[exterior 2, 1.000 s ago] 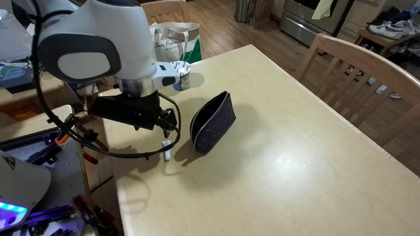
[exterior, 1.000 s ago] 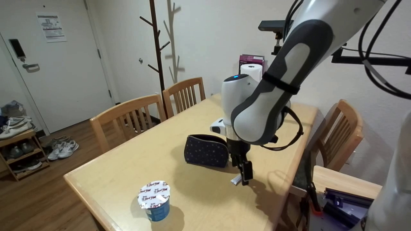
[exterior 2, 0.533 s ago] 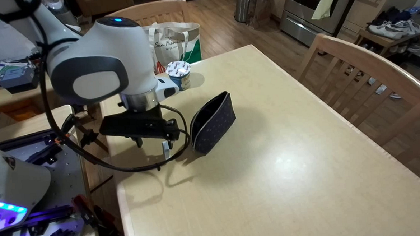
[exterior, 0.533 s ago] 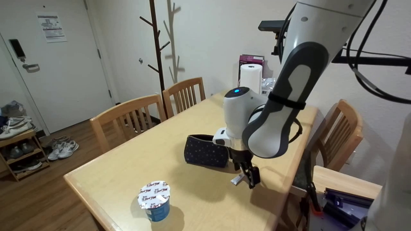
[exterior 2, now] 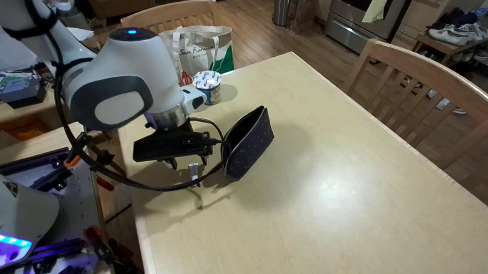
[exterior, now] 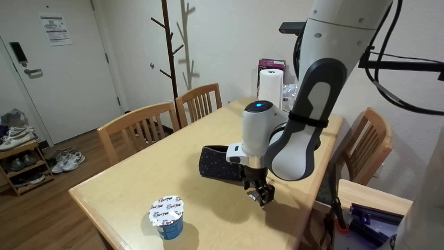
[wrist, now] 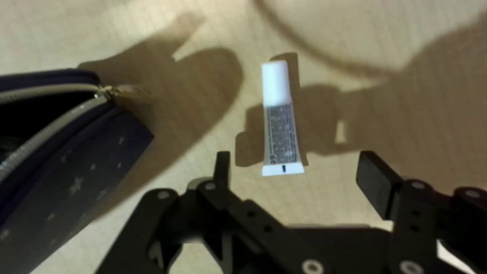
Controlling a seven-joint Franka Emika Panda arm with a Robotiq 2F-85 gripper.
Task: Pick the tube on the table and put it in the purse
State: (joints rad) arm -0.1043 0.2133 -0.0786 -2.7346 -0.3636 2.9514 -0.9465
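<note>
The tube is small, with a white cap and a grey printed body. It lies flat on the light-wood table; it also shows in both exterior views. My gripper is open and empty, just above the tube. In the wrist view the tube's flat crimped end reaches between the fingertips, nearer the left finger, apart from both. The navy starred purse stands beside the gripper with its zip open. It shows in both exterior views, partly hidden by the arm in one.
A blue cup with a white printed lid stands on the table, beyond the arm in an exterior view. A paper towel roll is at the far end. Wooden chairs line the edges. A black cable loops from the arm.
The arm has come lower over the table, and the gripper has shifted over the tube, nearer the purse. The tube and purse have not moved.
</note>
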